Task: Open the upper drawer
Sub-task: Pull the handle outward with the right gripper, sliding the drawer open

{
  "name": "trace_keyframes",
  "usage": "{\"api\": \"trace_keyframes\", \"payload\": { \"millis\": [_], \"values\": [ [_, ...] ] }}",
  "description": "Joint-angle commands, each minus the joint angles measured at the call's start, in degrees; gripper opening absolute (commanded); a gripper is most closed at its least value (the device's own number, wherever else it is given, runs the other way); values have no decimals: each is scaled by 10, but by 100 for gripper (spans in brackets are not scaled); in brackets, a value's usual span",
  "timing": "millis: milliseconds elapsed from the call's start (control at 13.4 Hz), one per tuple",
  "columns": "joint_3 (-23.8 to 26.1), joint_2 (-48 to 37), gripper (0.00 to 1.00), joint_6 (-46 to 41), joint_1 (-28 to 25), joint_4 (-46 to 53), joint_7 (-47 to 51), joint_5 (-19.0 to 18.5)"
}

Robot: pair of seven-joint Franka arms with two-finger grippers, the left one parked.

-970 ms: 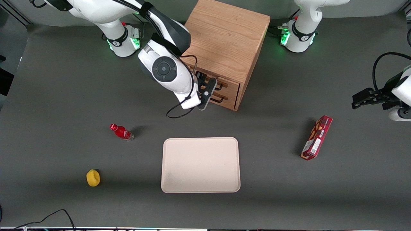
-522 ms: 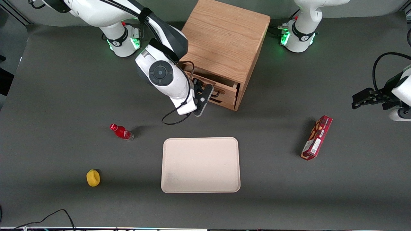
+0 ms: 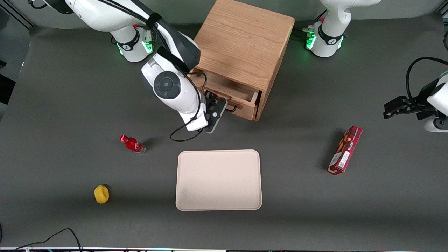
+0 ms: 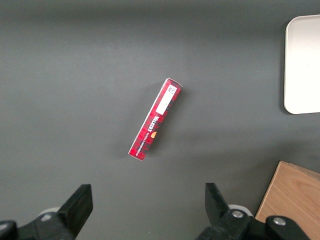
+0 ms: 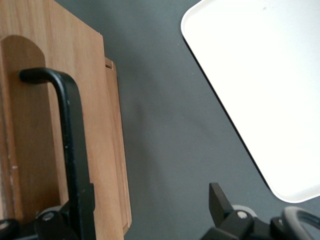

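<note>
Pulling open the upper drawer, at upper centre of the front view, under the top of the cabinet. Was flush with the cabinet face a second ago, cracked open half a second ago, now drawn out far enough to show a wide strip of bare wooden floor inside. Looks empty, as far as can be seen. Has slid toward the front camera, with the gripper backing off the same way and the forearm swinging with it. Holds no pinch: in the right wrist view, jaws of the gripper stand wide apart, with the black handle lying against one finger and the other finger well clear over bare table. Probably hooked rather than clamped, though contact itself is partly hidden at the frame edge. Shows the handle in the front view just beside the gripper, poking out from the drawer front. Means the task is well under way, roughly partway through the drawer's travel by the look of it; likely more pull needed before calling it open. Risk to flag: slipping off the bar with so loose a hold. Leaves the tray at lower centre, near the pull path but apart from arm and drawer.
</note>
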State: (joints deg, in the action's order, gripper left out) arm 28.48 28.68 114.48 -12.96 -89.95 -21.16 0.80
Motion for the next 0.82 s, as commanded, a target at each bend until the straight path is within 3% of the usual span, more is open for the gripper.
{"api": "trace_keyframes", "payload": {
  "millis": [0,522,746],
  "values": [
    [-9,3,100,-1,7,7,-22,-5],
    [-49,3,100,-1,4,22,-49,-1],
    [-62,4,100,-1,4,27,-49,28]
  ]
}}
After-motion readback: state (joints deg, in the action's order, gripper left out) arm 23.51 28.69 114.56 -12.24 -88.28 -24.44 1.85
